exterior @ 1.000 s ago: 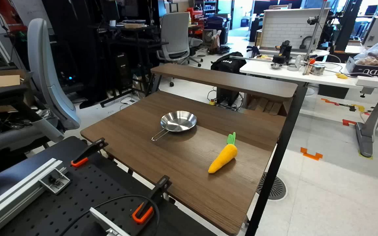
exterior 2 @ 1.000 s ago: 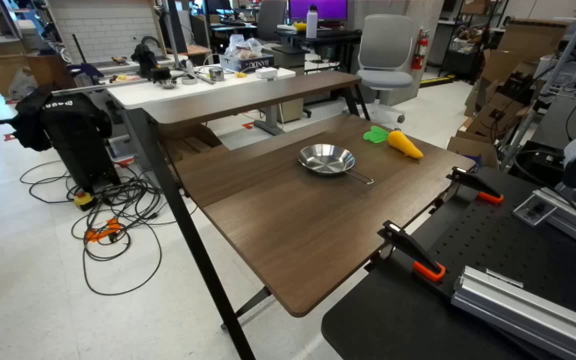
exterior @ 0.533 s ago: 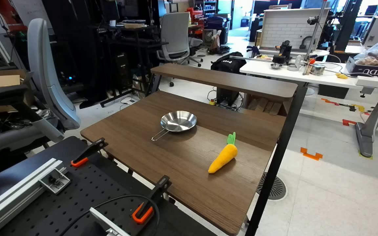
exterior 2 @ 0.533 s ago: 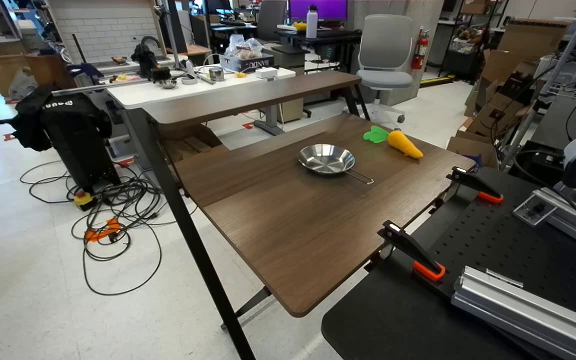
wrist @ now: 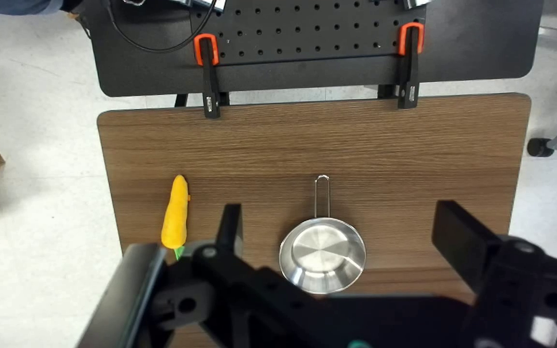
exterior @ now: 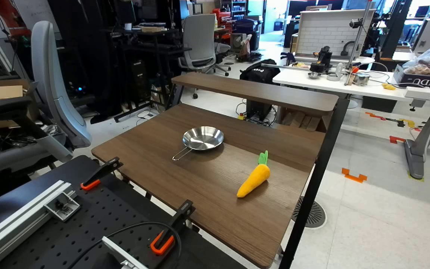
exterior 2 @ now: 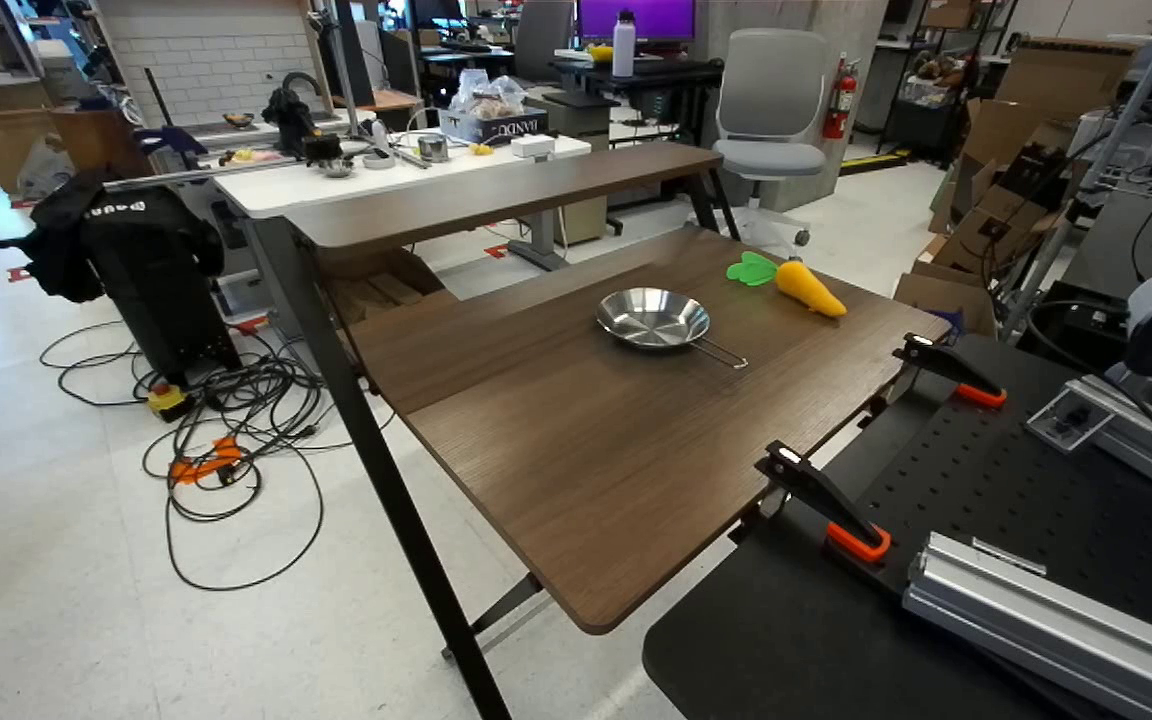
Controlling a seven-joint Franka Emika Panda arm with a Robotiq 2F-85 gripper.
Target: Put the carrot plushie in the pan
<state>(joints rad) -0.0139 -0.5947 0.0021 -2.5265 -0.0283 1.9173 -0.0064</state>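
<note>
The carrot plushie is a tapered orange-yellow toy with a green leafy tip. It lies on the brown table; it also shows in an exterior view and at the left in the wrist view, where the gripper hides part of its leaves. The silver pan lies flat on the same table, apart from the carrot, with a thin wire handle. It also shows in an exterior view and in the wrist view. My gripper is open and empty, high above the table; one exterior view does not show it.
A raised brown shelf runs along the table's far side on dark legs. Orange-and-black clamps grip the edge beside the black perforated bench. A black cable lies on that bench.
</note>
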